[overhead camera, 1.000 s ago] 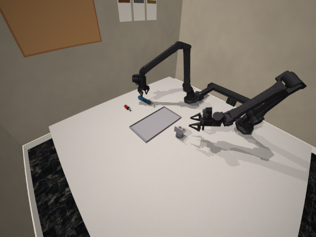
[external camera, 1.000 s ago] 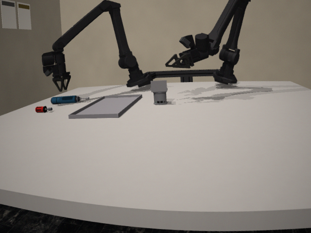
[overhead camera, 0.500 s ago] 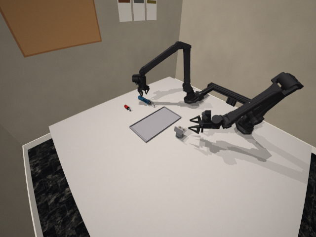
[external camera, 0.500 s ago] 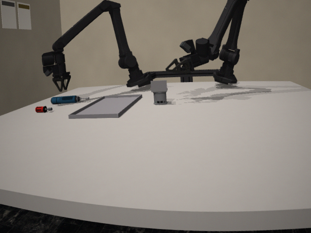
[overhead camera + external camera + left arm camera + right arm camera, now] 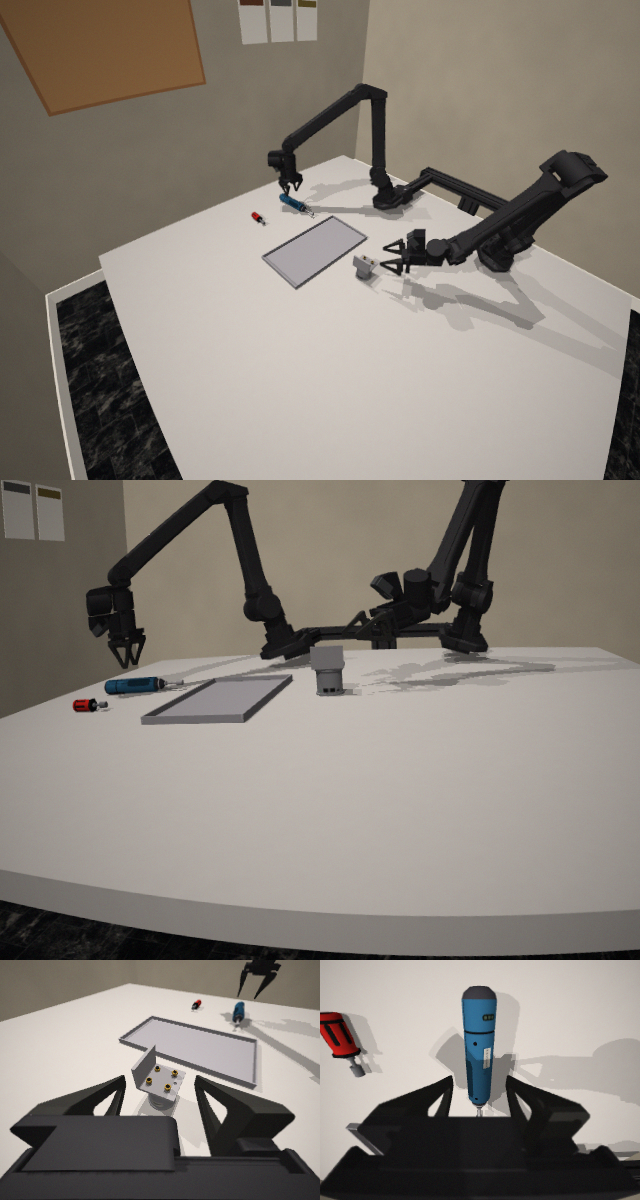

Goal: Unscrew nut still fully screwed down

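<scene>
The grey joint module (image 5: 361,272) stands upright on the table beside the tray, also in the exterior view (image 5: 328,672). In the left wrist view its L-shaped bracket (image 5: 159,1080) lies on top with several brass nuts. I cannot tell which nut sits lower. My left gripper (image 5: 391,256) is open and empty, higher than the module and just short of it (image 5: 160,1080). The dark blue nut driver (image 5: 294,203) (image 5: 479,1050) lies flat on the table. My right gripper (image 5: 291,184) is open and empty, hovering straight above the driver (image 5: 480,1080).
A shallow grey tray (image 5: 314,250) lies between the driver and the module. A short red-handled tool (image 5: 257,218) (image 5: 340,1040) lies to the left of the driver. The arm bases and a black rail stand at the far table edge.
</scene>
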